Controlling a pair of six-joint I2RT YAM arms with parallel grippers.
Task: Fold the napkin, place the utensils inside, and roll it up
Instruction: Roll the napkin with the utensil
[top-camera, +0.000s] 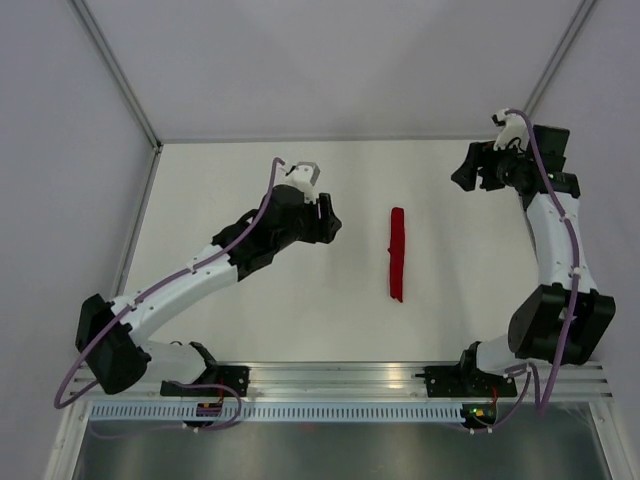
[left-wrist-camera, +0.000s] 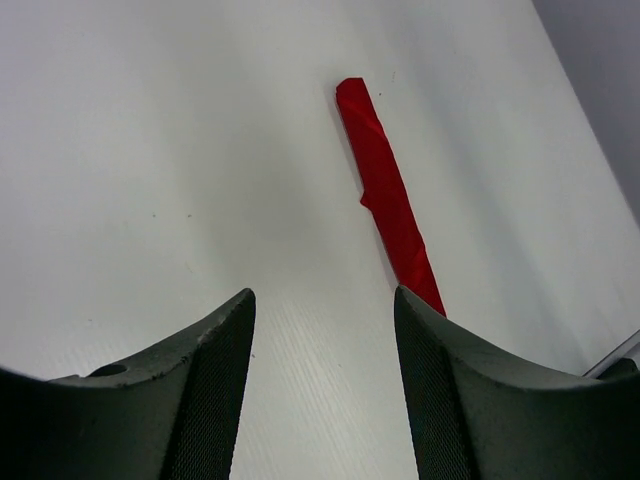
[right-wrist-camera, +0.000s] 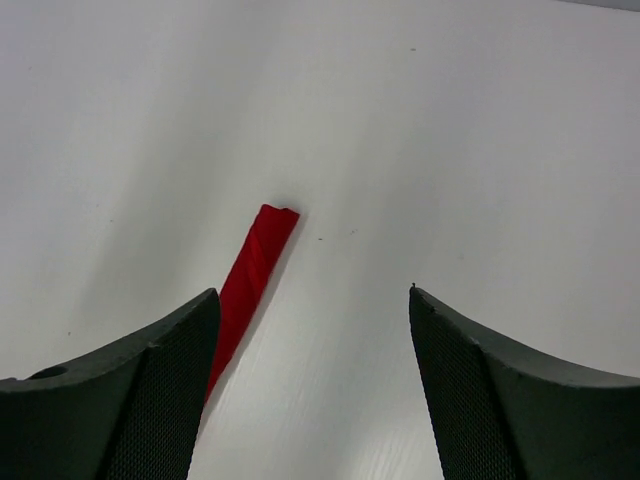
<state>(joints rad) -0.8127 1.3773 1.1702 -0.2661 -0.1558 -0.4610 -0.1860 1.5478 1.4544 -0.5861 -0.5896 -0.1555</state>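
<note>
Bright, even, diffuse light falls from overhead onto the white tabletop (top-camera: 300, 300), with no hard glare. The left arm (top-camera: 200, 268) and right arm (top-camera: 553, 235) cast hardly any shadow in the top view. In the wrist views, broad, pale grey bands with soft edges cross the tabletop. The red napkin (left-wrist-camera: 385, 200) is sharp and saturated, with small sheen streaks along its folds. Close to the lens, the left gripper's fingers (left-wrist-camera: 200, 400) and the right gripper's fingers (right-wrist-camera: 150, 410) look dark, yet their mesh texture shows.

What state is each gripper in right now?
Left gripper: open, holding nothing.
Right gripper: open, holding nothing.
</note>
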